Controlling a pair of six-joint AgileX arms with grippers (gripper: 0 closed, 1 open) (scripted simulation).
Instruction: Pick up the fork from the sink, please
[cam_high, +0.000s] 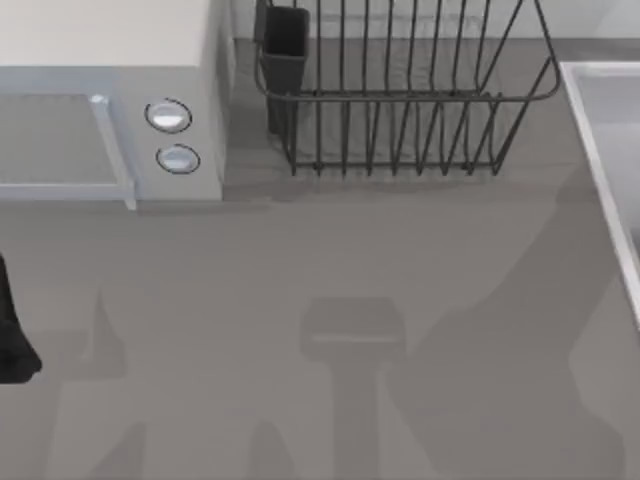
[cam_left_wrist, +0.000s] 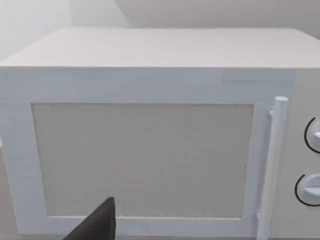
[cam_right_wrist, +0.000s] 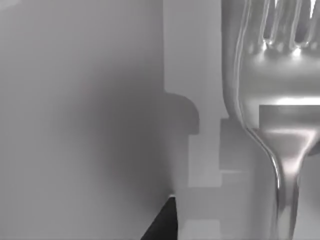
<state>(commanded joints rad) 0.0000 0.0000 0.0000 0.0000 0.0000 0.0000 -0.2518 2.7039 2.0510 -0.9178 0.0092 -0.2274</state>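
Even, soft light lay over the table (cam_high: 300, 260), where broad, blurred-edged arm shadows fell in front of the dish rack (cam_high: 400, 100). The microwave (cam_left_wrist: 150, 125) was bright and evenly lit, without glare. In the right wrist view the fork (cam_right_wrist: 280, 100) carried bright streaks of reflection, beside a soft dark shadow spread across the sink (cam_right_wrist: 75, 125) floor.

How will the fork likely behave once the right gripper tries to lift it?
The fork looks polished metal, so probably stiff and slippery. Its thin neck offers little to pinch; it may pivot. Lying flat in the sink, it likely slides rather than rolls.
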